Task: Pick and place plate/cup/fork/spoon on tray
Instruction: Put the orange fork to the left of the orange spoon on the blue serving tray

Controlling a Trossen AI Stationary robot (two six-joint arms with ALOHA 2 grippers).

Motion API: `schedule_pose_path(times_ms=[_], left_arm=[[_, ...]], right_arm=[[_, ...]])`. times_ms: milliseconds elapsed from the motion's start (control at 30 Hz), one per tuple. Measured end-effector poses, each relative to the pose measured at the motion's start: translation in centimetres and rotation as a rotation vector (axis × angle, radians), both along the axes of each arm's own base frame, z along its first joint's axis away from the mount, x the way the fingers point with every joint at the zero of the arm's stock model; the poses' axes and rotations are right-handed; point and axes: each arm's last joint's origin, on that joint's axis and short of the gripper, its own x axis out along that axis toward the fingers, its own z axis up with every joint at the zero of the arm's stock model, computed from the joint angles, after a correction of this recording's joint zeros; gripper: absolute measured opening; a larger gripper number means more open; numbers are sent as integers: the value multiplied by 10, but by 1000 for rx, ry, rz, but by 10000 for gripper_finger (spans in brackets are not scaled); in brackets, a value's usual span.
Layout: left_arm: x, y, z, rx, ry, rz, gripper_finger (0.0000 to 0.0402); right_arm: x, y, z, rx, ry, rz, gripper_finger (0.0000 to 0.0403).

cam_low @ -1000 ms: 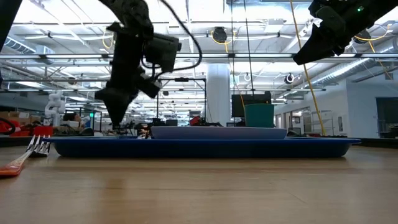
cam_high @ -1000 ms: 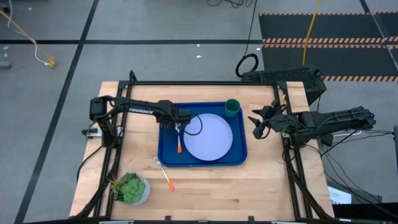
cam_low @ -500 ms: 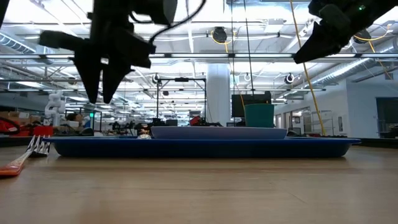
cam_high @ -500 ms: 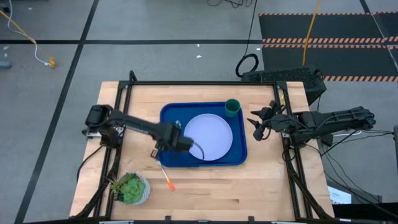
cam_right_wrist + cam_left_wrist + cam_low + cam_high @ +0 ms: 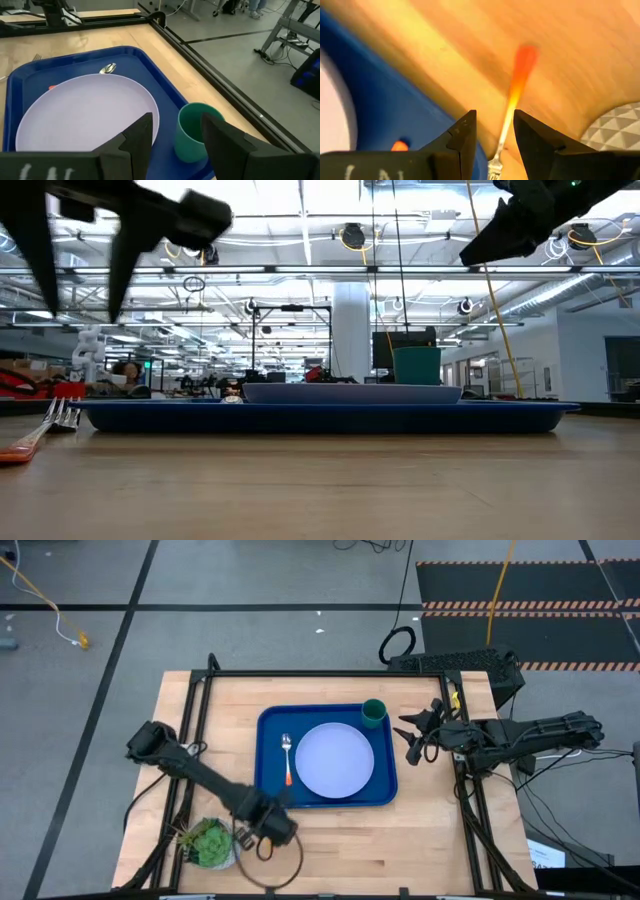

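Now my left gripper [image 5: 492, 137] hangs above the bare wood in front of the tray [image 5: 268, 750], near its front left corner, with its two fingers [image 5: 462, 137] parted and nothing between them; through the gap I see the fork [image 5: 512, 95] lying on the table below, its orange handle pointing away from my fingers. In the low view the fork [image 5: 40, 430] rests flat on the wood, left of the tray's rim, tines toward the tray. From above my own arm covers it, so I cannot place it there more exactly. Just beside my left gripper stands the small white pot with a green plant [image 5: 210, 842], at the table's front left. The plate [image 5: 334, 760] sits in the middle of the tray, and the spoon [image 5: 287, 758] lies on the tray floor to the plate's left, bowl toward the far side, orange handle toward the front. The cup [image 5: 373, 713] stands upright in the tray's far right corner. My right gripper [image 5: 410, 736] waits off the tray's right edge, above the table, fingers partly open and holding nothing.
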Motion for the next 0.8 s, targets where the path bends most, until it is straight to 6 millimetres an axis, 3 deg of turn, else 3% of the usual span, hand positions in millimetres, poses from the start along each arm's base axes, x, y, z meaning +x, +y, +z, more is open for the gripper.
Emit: schedule_pose_path(times_ms=[100,233,433,800], left_arm=[[-6,-9,-1,65,-34,-26,133],[-13,-6,-11,165,-22,-40,133],[-20,2,-35,132,35,-39,133],[-18,-3,-32,107,12,-50,133]], right_arm=[[0,0,0,0,0,1,160],[0,0,1,-1,-5,2,160],[1,0,2,-25,-3,14,160],[1,0,2,-32,-8,17,160]])
